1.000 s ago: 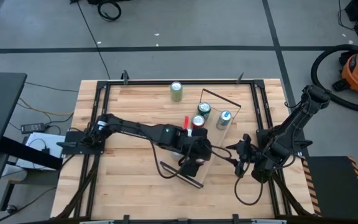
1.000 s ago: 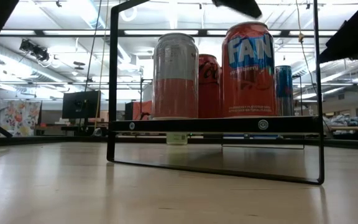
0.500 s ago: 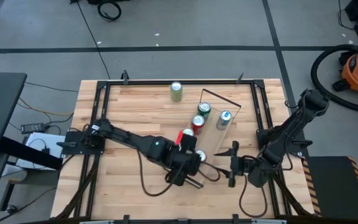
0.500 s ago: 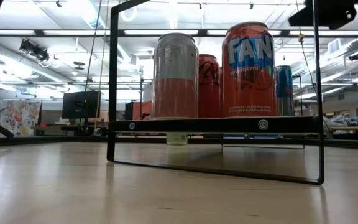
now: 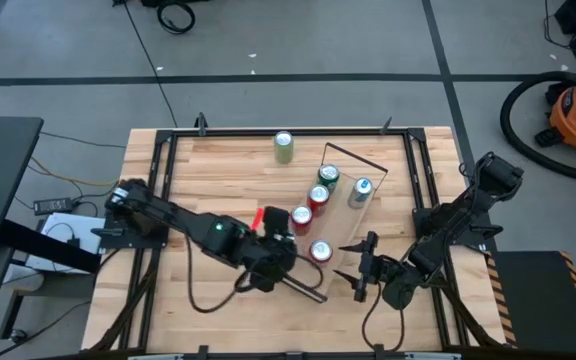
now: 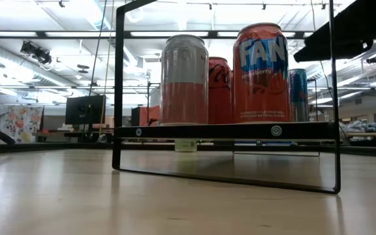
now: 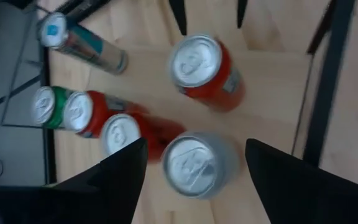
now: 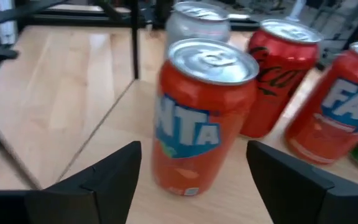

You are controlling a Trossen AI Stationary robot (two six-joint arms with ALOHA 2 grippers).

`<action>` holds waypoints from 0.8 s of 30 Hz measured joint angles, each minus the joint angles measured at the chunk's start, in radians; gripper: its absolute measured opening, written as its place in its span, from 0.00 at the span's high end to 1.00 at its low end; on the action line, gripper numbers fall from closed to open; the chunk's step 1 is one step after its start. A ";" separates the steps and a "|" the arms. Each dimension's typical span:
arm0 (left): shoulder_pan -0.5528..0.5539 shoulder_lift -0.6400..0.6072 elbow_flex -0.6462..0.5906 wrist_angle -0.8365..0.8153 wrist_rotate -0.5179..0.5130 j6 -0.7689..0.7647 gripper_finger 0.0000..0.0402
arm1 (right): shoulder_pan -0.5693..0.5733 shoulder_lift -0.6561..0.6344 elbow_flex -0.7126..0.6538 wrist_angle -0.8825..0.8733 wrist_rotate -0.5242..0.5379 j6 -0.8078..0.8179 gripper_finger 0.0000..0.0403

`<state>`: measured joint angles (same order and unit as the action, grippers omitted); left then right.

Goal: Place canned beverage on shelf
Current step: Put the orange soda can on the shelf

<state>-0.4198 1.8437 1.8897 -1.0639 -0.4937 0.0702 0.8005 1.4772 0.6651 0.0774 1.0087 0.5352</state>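
Clear panel shelf with black wire end frames point(image 5: 340, 215) on butcher-block wooden surface point(image 5: 218, 180), carrying upright cans: orange Fanta can point(image 8: 202, 118) nearest the front end, silver-and-red can point(image 7: 194, 163) beside it, red cola can point(image 8: 277, 74), slim blue can point(image 5: 360, 190). Left hand point(image 7: 191, 171) spread wide above silver-and-red can, gripping nothing. Right hand point(image 8: 194, 177) spread wide, empty, facing Fanta can. Green can point(image 5: 284, 146) standing apart near far edge.

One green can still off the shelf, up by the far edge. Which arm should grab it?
Left, probably. The green can stands left of the shelf, so the left gripper, open and empty, has an unobstructed path. The right gripper, also open, would have to reach across the shelf's cans.
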 joint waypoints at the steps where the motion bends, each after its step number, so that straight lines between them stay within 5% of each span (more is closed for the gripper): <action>1: 0.000 -0.025 -0.029 0.019 -0.007 -0.005 0.30 | 0.000 0.005 0.004 0.000 0.016 0.002 0.24; 13: 0.000 -0.282 -0.447 0.267 -0.036 -0.079 0.31 | -0.053 0.120 0.009 0.073 0.015 0.102 0.21; 24: -0.001 -0.389 -0.667 0.379 -0.055 -0.102 0.31 | -0.098 0.244 0.009 0.226 0.010 0.095 0.21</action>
<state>-0.4210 1.4543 1.2227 -0.6851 -0.5483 -0.0317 0.7028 1.7209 0.6746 0.3035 1.0188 0.6298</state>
